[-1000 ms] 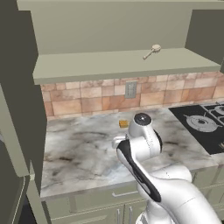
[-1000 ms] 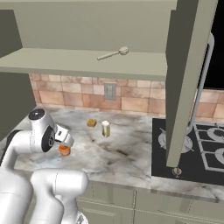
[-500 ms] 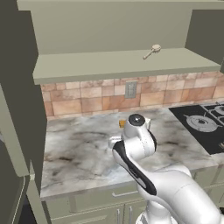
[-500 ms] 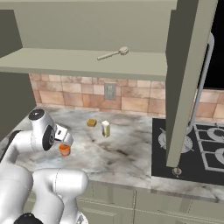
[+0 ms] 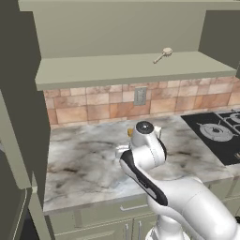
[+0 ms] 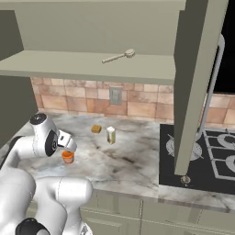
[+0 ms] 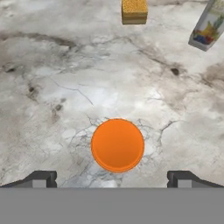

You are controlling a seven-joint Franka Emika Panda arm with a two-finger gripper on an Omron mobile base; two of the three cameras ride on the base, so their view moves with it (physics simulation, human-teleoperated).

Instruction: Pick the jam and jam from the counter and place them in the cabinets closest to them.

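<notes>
Left base view first: the arm's elbow blocks most of the action, so all you get is the marbled counter [image 5: 84,164], the open cabinet shelf [image 5: 126,70] above it with a wooden spoon [image 5: 162,54] lying on it, and the stove [image 5: 218,133] off to the right.

Right base view is more useful. The gripper [image 6: 68,146] hangs right above a small orange jam jar [image 6: 68,157] standing near the front left of the counter. Further back are a yellow sponge [image 6: 96,129] and a little carton [image 6: 110,135], well apart from the jar. An open cabinet door [image 6: 197,78] hangs at the right.

Hand view looks straight down on the jar's round orange lid [image 7: 117,144], so the jar stands upright, long axis vertical, lid pointing up at the camera. Both fingertips [image 7: 41,178] sit spread wide on either side, nothing between them yet.

What could go wrong, I'd guess: the jar sits a touch off centre between the tips, so a sloppy descent could clip the lid and tip it. It's round too, so an off-centre squeeze might squirt it sideways.
</notes>
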